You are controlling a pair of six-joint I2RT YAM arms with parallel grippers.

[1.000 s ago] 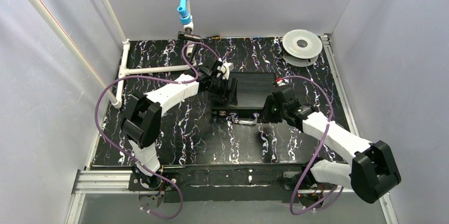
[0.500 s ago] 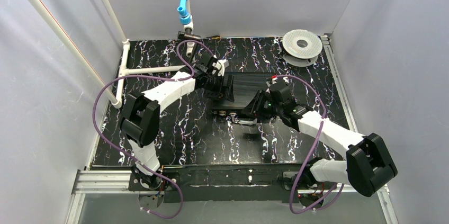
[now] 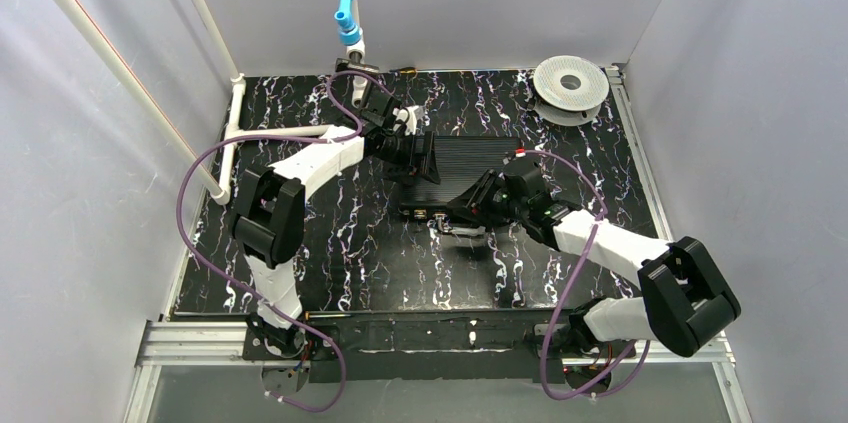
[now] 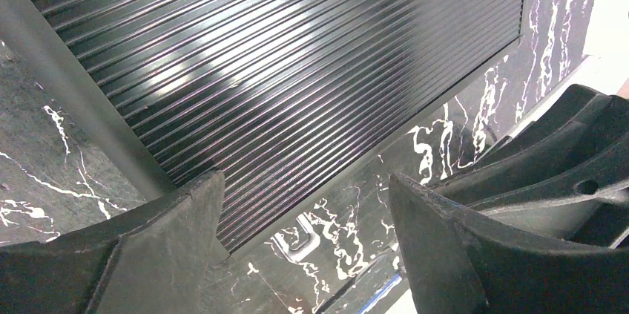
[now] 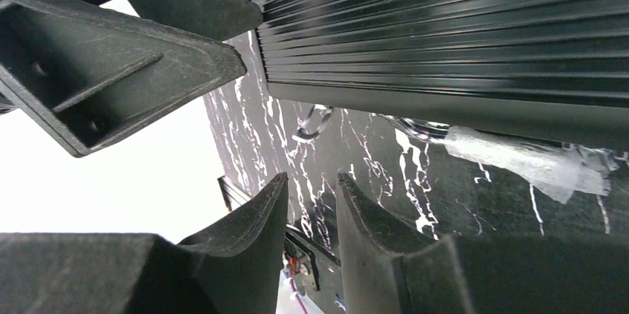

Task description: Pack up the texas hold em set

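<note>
The black ribbed briefcase (image 3: 475, 168) lies shut in the middle of the table, its silver handle (image 3: 460, 229) at the near side. Chips, discs, dice and cards are hidden. My left gripper (image 3: 428, 158) is open and empty over the case's left end; the left wrist view shows the ribbed lid (image 4: 282, 69) beyond the wide-spread fingers (image 4: 185, 210). My right gripper (image 3: 463, 206) sits at the case's near front edge. In the right wrist view its jaws (image 5: 312, 177) stand a narrow gap apart with nothing between, below the case (image 5: 445, 24) and handle (image 5: 315, 122).
A round white-grey spool (image 3: 570, 85) stands at the back right corner. White pipes (image 3: 285, 131) run along the left and back, with a blue fitting (image 3: 345, 18) above. A crumpled clear plastic piece (image 5: 519, 158) lies by the case's front.
My left gripper has moved toward the back along the case's left end. My right gripper has swung left along the case's front edge toward the handle.
</note>
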